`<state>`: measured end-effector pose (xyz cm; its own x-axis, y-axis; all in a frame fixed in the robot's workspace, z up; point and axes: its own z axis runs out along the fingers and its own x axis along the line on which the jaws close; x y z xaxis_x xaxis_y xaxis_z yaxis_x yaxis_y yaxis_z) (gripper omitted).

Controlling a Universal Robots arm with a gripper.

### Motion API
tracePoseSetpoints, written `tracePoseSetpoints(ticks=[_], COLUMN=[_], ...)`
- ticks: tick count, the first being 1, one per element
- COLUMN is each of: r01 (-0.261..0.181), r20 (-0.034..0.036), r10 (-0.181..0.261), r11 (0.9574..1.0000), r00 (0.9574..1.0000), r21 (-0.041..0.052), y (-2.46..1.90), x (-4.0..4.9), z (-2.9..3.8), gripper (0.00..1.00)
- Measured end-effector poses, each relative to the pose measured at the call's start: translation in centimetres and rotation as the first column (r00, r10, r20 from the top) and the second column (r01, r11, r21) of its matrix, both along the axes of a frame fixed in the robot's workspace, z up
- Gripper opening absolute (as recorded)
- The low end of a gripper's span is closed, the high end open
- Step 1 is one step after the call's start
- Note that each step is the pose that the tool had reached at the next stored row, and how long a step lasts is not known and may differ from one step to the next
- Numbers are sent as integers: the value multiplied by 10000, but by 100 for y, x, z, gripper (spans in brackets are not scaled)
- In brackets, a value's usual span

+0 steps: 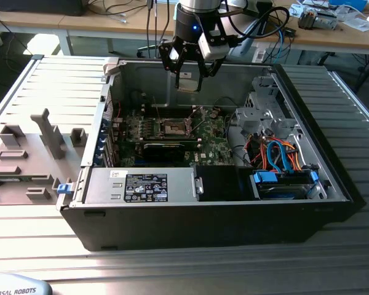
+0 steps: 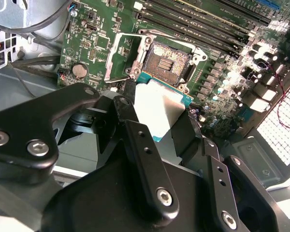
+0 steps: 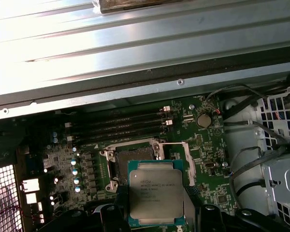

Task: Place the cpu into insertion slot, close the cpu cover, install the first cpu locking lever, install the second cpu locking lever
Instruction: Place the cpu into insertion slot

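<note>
One open case lies on a ribbed table, board facing up. Above the board hangs the gripper, fingers pinching the cpu, seen flat, metal top up, in the first wrist view. It is apart from the bare slot, whose cover stands swung open in the second wrist view
</note>
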<state>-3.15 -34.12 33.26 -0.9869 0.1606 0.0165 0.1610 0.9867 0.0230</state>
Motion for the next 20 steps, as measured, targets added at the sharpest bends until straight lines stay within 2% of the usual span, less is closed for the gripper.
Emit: tracePoseSetpoints(ticks=[20], r01=[92], r20=[0], r10=[-92], r11=[10000], r00=[10000], r21=[-1], y=[0], x=[0], z=[0], gripper=[54])
